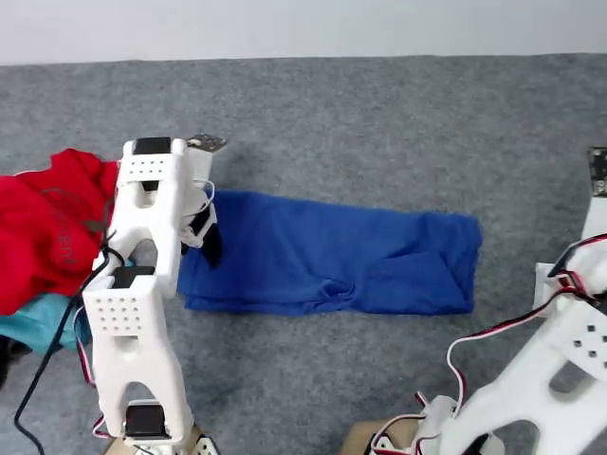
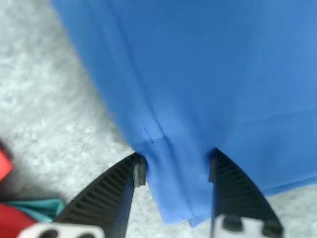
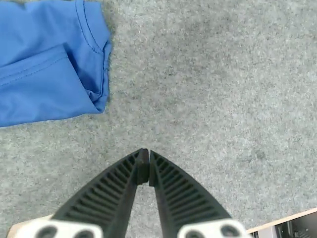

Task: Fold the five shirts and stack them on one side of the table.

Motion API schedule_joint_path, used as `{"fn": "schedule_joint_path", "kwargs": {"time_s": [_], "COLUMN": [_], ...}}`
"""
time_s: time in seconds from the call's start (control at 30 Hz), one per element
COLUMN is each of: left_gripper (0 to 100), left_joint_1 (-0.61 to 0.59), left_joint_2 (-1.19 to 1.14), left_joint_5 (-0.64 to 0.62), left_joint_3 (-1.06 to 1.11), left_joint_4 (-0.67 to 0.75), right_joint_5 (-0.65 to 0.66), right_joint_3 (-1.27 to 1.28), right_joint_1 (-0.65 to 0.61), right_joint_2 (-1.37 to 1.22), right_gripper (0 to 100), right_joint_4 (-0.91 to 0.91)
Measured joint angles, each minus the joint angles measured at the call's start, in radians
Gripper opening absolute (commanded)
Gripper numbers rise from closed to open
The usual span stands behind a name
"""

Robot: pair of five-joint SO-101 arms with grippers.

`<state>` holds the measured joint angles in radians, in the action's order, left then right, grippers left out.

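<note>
A blue shirt (image 1: 327, 254) lies folded into a long strip across the middle of the grey table. My left gripper (image 1: 203, 233) hangs over its left end. In the left wrist view this gripper (image 2: 176, 166) is open, its black fingers (image 2: 134, 171) standing either side of a corner of the blue shirt (image 2: 208, 74). A red shirt (image 1: 45, 227) and a teal shirt (image 1: 38, 322) lie crumpled at the left edge. My right gripper (image 3: 146, 166) is shut and empty over bare carpet, a short way from the blue shirt's (image 3: 47, 64) right end.
The grey carpeted table (image 1: 379, 114) runs wide behind and in front of the blue strip. The right arm (image 1: 569, 351) stands at the lower right with red and white cables. A sliver of red and teal cloth (image 2: 25, 208) lies near the left gripper.
</note>
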<state>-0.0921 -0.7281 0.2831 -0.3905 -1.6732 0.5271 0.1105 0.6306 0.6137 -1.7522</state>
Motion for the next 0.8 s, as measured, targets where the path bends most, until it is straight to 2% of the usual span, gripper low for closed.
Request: {"fn": "schedule_joint_path", "kwargs": {"time_s": [0.27,0.53,0.8], "left_gripper": [20,0,0], "left_joint_1": [0.009,0.035,0.061], "left_joint_2": [-0.043,-0.077,-0.104], "left_joint_5": [-0.011,-0.018,-0.018], "left_joint_3": [-0.011,-0.034,-0.084], "left_joint_4": [0.009,-0.009,-0.061], "right_joint_5": [0.000,0.000,0.000], "right_joint_3": [0.000,0.000,0.000], "right_joint_1": [0.000,0.000,0.000], "right_joint_2": [0.000,0.000,0.000], "right_gripper": [0.9,0.9,0.9], "right_joint_4": [0.000,0.000,0.000]}}
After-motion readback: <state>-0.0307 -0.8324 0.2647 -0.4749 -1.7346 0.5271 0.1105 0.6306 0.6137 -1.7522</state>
